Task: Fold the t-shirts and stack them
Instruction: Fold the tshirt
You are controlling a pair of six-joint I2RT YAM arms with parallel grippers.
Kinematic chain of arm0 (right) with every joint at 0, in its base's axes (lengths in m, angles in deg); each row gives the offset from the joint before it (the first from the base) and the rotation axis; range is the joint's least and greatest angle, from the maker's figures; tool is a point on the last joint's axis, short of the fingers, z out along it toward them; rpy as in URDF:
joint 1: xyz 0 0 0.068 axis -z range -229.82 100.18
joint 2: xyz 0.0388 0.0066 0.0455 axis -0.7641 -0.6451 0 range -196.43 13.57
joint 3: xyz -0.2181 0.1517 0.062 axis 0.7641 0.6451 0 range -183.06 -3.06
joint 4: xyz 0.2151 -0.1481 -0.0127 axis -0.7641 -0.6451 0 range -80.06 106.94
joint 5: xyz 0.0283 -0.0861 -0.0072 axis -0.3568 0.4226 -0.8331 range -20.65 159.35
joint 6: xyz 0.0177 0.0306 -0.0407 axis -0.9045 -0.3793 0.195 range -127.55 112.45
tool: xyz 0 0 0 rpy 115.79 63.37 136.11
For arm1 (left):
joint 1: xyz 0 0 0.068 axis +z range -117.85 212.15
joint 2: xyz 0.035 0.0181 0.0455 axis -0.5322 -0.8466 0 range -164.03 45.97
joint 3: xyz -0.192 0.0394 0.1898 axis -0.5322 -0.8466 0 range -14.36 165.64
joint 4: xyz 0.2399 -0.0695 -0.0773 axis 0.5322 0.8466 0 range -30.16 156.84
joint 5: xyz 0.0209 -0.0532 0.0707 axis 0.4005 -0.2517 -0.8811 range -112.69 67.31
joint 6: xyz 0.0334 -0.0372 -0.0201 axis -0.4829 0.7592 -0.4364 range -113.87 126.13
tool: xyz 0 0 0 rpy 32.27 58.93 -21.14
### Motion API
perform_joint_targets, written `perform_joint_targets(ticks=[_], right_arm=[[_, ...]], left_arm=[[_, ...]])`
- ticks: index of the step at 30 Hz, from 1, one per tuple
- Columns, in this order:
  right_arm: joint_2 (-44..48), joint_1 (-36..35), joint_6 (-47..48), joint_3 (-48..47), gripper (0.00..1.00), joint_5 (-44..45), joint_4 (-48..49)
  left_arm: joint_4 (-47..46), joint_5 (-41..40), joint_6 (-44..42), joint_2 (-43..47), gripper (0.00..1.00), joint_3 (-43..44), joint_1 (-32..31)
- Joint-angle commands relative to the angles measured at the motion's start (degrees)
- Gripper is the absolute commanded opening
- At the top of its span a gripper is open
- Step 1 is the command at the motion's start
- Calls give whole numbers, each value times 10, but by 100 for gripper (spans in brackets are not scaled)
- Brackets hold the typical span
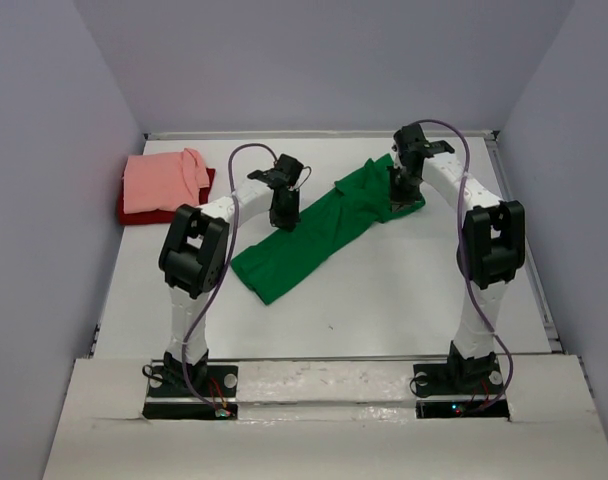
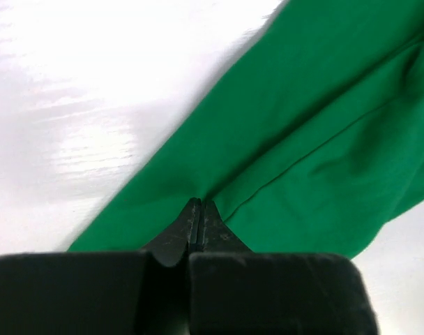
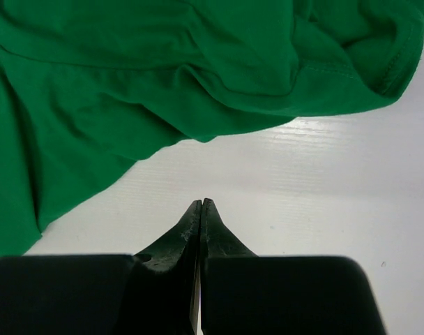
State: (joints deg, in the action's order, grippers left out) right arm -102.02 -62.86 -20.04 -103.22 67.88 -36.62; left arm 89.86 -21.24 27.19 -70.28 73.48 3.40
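At the far left of the white table (image 1: 404, 300) we see a folded salmon pink cloth t-shirt (image 1: 164, 178) lying on a dark red cloth t-shirt (image 1: 134, 212). In the middle, our left claw (image 2: 197, 206) is pressed together. Its tip touches the edge of the long bright green cloth t-shirt (image 1: 309, 240). Our right claw (image 3: 201, 204) is pressed together too, over bare table just beside that shirt.

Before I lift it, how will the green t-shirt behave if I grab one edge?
Likely floppy: the green t-shirt lies in soft folds and creases, so a lifted edge should drape and drag the rest along. It is probably light, since the cloth looks thin where it bunches. It may slide readily when pushed, as the white table looks smooth and glossy.
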Motion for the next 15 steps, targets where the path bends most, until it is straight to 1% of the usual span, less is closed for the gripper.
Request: perform_joint_targets(ticks=[1,6,10,14,15], right_arm=[[16,-8,-7,-26,0,9,28],[-16,-8,-2,-46,0,3,22],[-81,-8,1,-112,0,11,-3],[-132,-8,6,-199,0,12,-16],[-153,-8,9,-238,0,9,-28]], left_arm=[[7,31,-28,1,0,40,-6],[3,41,-30,-22,0,45,-6],[0,56,-26,-42,0,45,-5],[-8,64,-24,-50,0,42,-5],[-7,63,-25,-52,0,44,-5]])
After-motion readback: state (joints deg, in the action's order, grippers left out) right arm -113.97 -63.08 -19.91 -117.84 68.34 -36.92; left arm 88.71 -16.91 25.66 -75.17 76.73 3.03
